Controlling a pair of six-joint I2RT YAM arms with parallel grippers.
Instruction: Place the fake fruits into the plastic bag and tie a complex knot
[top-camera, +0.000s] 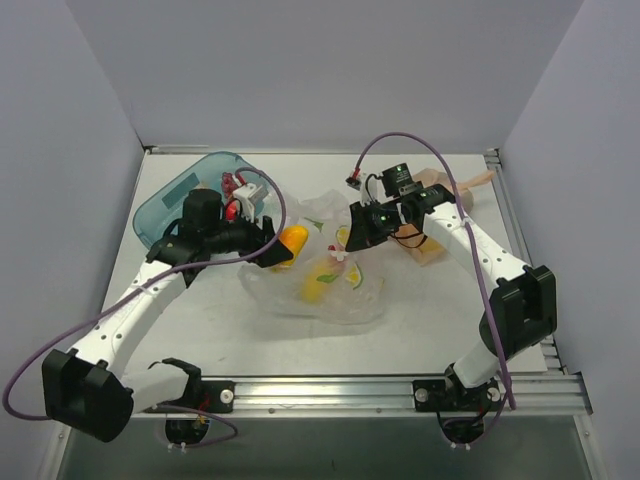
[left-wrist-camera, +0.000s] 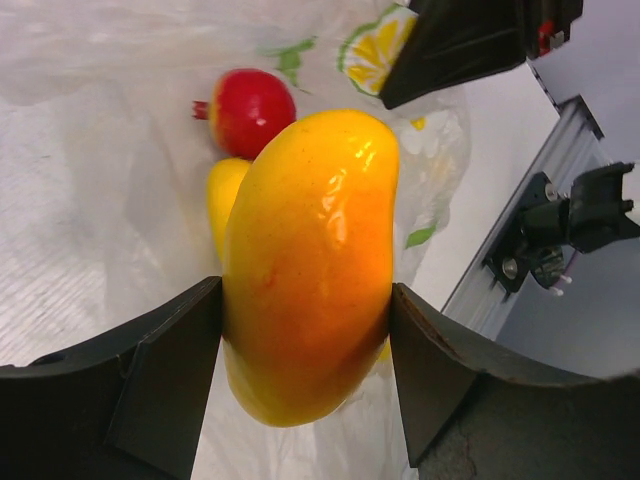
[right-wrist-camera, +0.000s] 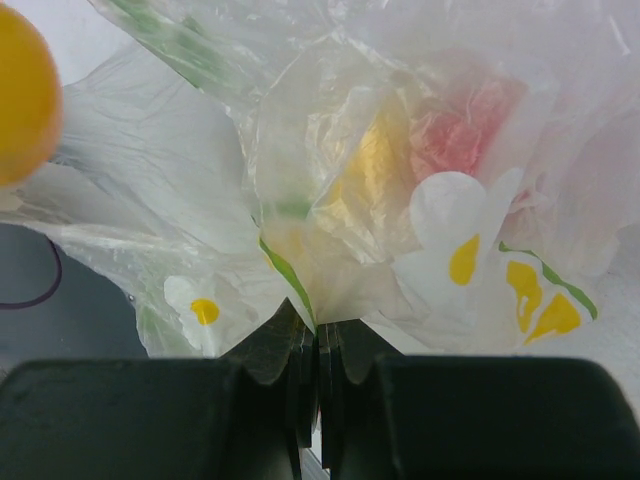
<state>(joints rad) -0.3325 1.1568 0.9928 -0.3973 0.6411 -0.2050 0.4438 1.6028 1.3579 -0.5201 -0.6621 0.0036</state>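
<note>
My left gripper (left-wrist-camera: 305, 330) is shut on a glossy yellow-orange mango-shaped fruit (left-wrist-camera: 310, 260) and holds it at the left edge of the clear plastic bag (top-camera: 325, 275); the top view shows the fruit (top-camera: 291, 243) there. Inside the bag lie a red fruit (left-wrist-camera: 250, 108) and a yellow fruit (top-camera: 318, 283). My right gripper (right-wrist-camera: 318, 330) is shut on the bag's thin film (right-wrist-camera: 330, 200), pinching its rim and lifting it at the bag's far right; it shows in the top view (top-camera: 355, 232). No knot shows.
A teal tray (top-camera: 175, 200) with small red and white items stands at the back left. A peach-orange bag (top-camera: 440, 215) lies behind the right arm. The metal rail (top-camera: 400, 385) runs along the near table edge.
</note>
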